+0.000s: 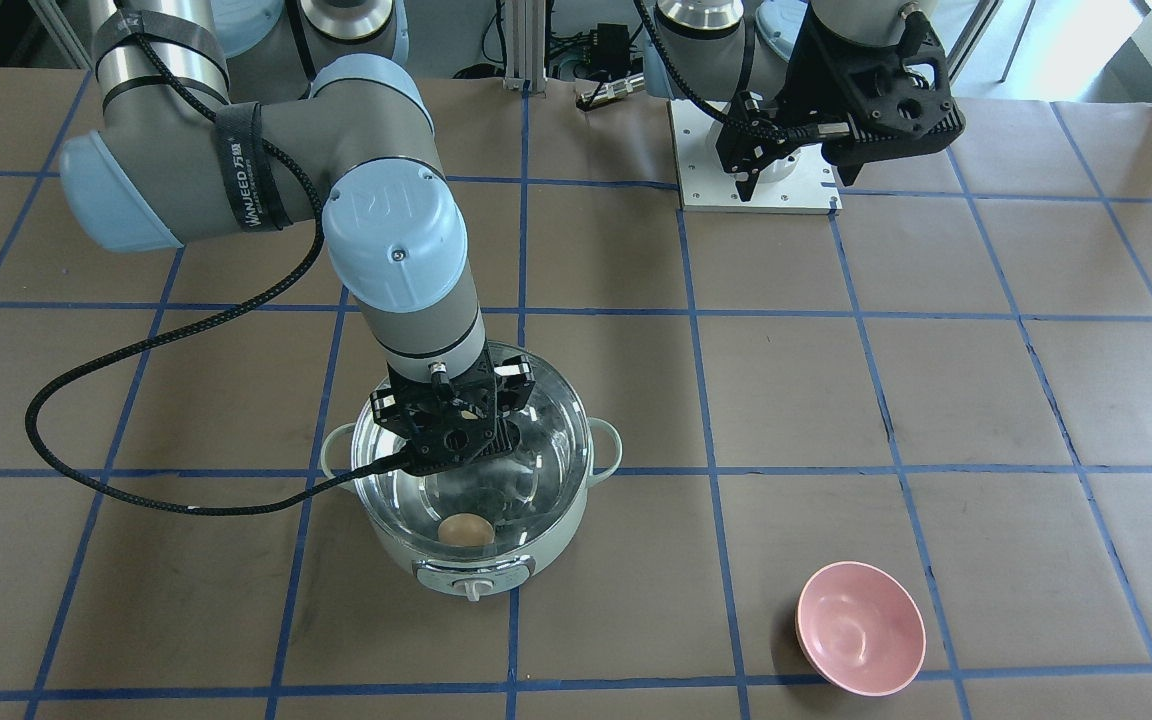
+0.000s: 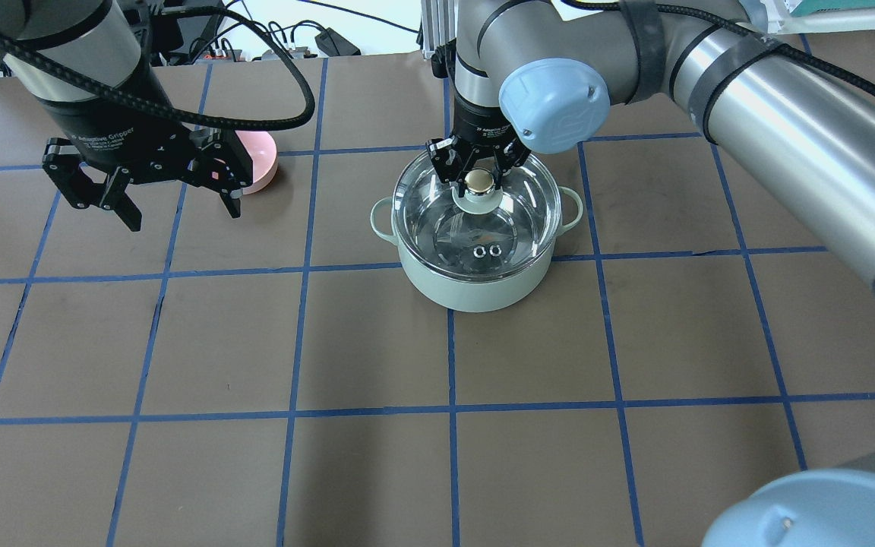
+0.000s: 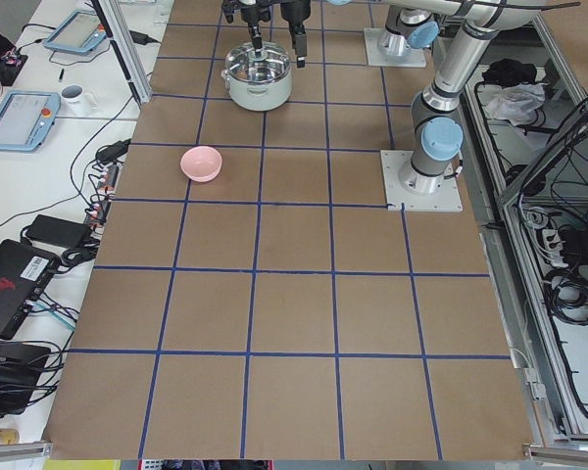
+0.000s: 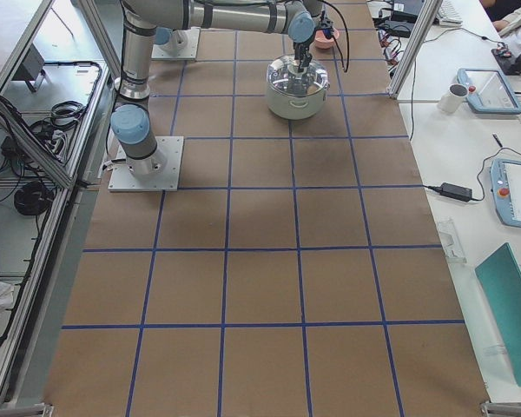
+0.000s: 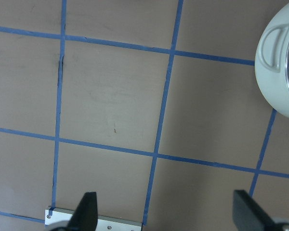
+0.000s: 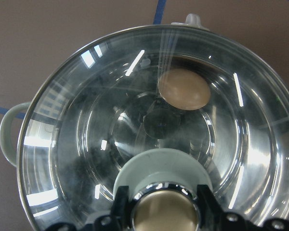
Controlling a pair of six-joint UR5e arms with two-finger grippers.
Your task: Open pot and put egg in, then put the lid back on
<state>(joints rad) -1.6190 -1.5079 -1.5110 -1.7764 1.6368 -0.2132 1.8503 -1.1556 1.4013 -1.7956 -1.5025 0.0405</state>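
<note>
The mint-green pot point(image 1: 496, 548) stands on the brown table, and it also shows in the overhead view point(image 2: 475, 289). The clear glass lid point(image 1: 541, 480) sits on the pot's rim. The tan egg point(image 1: 465, 530) lies inside on the steel bottom and shows through the glass in the right wrist view point(image 6: 184, 89). My right gripper point(image 2: 481, 173) reaches straight down and is shut on the lid's gold knob point(image 6: 164, 211). My left gripper point(image 2: 185, 216) is open and empty, held above the table well away from the pot, whose side handle point(image 5: 272, 48) shows in its wrist view.
A pink bowl point(image 1: 861, 627) sits on the table beyond my left gripper, partly hidden by it in the overhead view point(image 2: 261, 163). The left arm's white base plate point(image 1: 751, 190) is at the table's robot side. Blue tape lines grid the brown surface.
</note>
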